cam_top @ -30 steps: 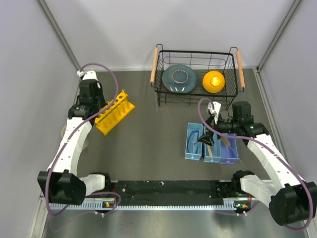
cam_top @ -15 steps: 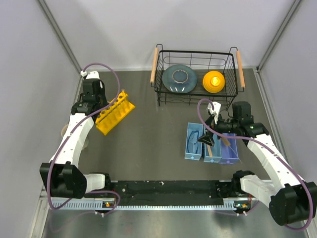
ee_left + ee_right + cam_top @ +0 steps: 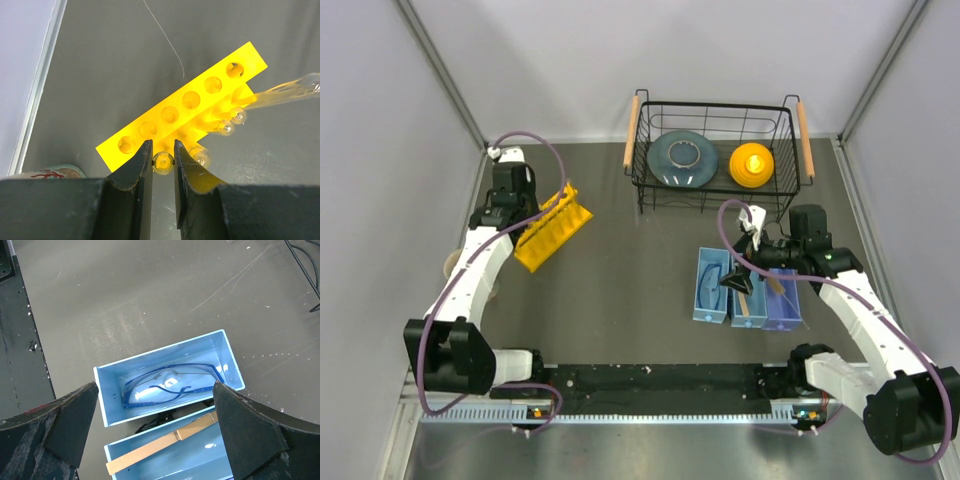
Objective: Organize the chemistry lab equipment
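The yellow six-hole rack [image 3: 552,226] lies tilted on the mat at the left; the left wrist view shows its hole strip [image 3: 185,105]. Several clear glass tubes stick out of it [image 3: 226,128], and one at its end leans outward. My left gripper [image 3: 530,224] [image 3: 163,148] is shut on the nearest glass tube [image 3: 163,162] at the rack's near side. My right gripper [image 3: 735,280] [image 3: 155,390] is open and empty above the blue bins. Blue-rimmed safety glasses [image 3: 170,385] lie in the light-blue bin [image 3: 107,405]. The tan wooden clamp [image 3: 165,442] lies in the bin beside it.
Three small bins stand side by side at the right: light blue [image 3: 710,312], blue [image 3: 748,318], purple [image 3: 783,305]. A black wire basket [image 3: 718,105] at the back holds a grey-blue plate [image 3: 682,158] and a yellow object [image 3: 751,165]. A round object [image 3: 450,265] lies near the left wall.
My left arm has moved down a little, with the wrist closer to the rack. The right arm and the bins have not moved.
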